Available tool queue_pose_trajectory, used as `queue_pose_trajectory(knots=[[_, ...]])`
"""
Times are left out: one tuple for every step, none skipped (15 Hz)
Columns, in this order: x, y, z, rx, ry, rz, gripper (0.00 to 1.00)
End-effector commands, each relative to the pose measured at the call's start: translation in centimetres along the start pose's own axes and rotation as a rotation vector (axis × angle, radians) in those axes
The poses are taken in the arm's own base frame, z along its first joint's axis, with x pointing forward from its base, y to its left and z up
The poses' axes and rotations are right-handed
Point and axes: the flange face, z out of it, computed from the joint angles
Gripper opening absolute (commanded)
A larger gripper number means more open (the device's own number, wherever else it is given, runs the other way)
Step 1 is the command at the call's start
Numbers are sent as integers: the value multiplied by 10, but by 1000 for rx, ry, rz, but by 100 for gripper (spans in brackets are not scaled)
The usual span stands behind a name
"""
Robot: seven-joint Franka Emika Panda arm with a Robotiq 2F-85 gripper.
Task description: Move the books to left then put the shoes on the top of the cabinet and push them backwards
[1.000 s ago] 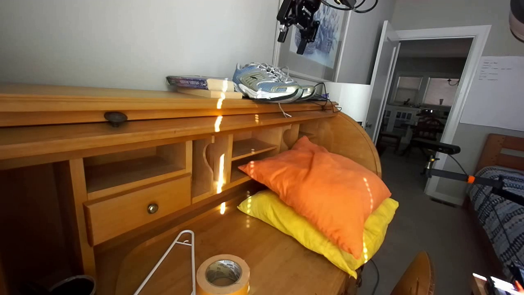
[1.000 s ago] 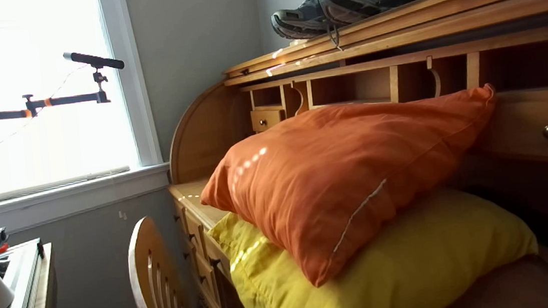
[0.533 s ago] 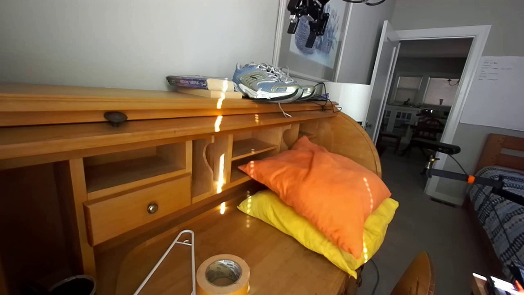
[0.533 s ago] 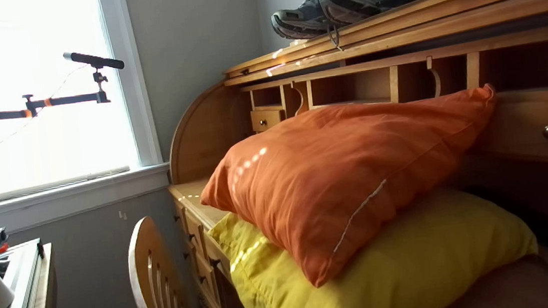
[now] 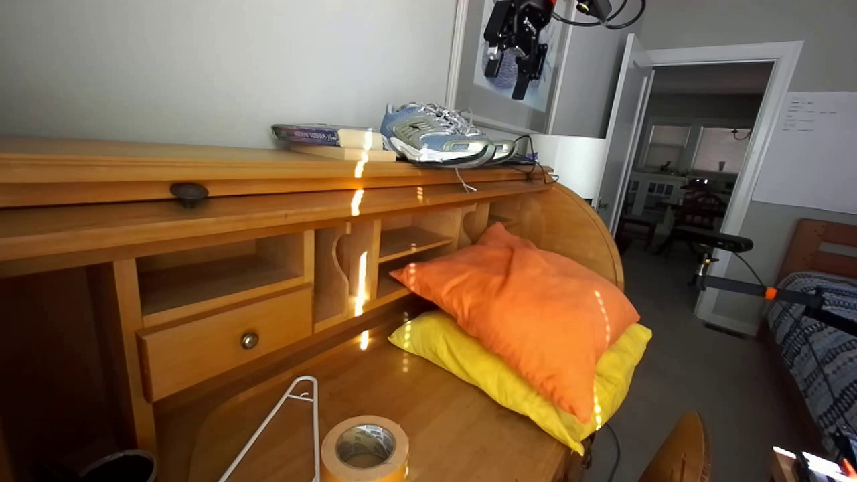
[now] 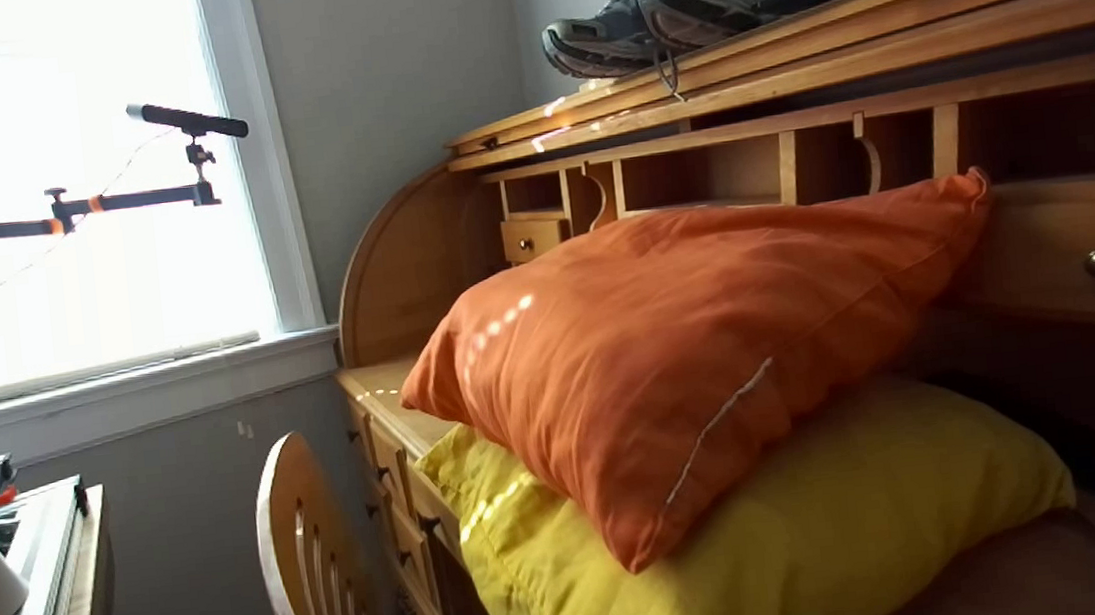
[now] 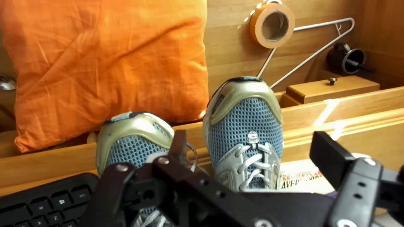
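The grey-and-white shoes (image 5: 435,137) with light blue mesh sit side by side on top of the honey-brown cabinet (image 5: 87,224), toes over the front edge. They also show in an exterior view (image 6: 699,2) and in the wrist view (image 7: 246,123). The books (image 5: 321,136), a flat stack, lie beside the shoes; in the wrist view a pale book (image 7: 300,176) shows partly behind the gripper. My gripper (image 5: 507,79) is open and empty, in the air above the shoes. In the wrist view one shoe shows between its fingers (image 7: 252,143), not visibly touched.
A black keyboard (image 7: 47,201) with a cable lies on the cabinet top beside the shoes. Orange (image 5: 529,308) and yellow (image 5: 442,341) pillows, a tape roll (image 5: 365,450) and a white hanger (image 5: 315,415) lie on the desk surface. A framed picture (image 5: 472,94) hangs behind.
In an exterior view my gripper has moved right over the last second, first slightly up, then lower. It stays open. The shoes and books have not moved.
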Motion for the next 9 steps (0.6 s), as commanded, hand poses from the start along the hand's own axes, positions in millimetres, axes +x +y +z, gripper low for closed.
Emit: queue_pose_trajectory(knots=[[-14,-1,24,10,-62,-34,100],[-16,-1,29,11,-76,-41,100],[-17,-2,34,12,-88,-45,100],[-18,-2,39,10,-98,-50,100],[-20,-3,43,9,-110,-57,100],[-22,-3,45,13,-120,-61,100],[-23,-4,47,13,-124,-66,100],[-26,-6,49,19,-133,-72,75],[-28,-6,51,24,-146,-82,74]])
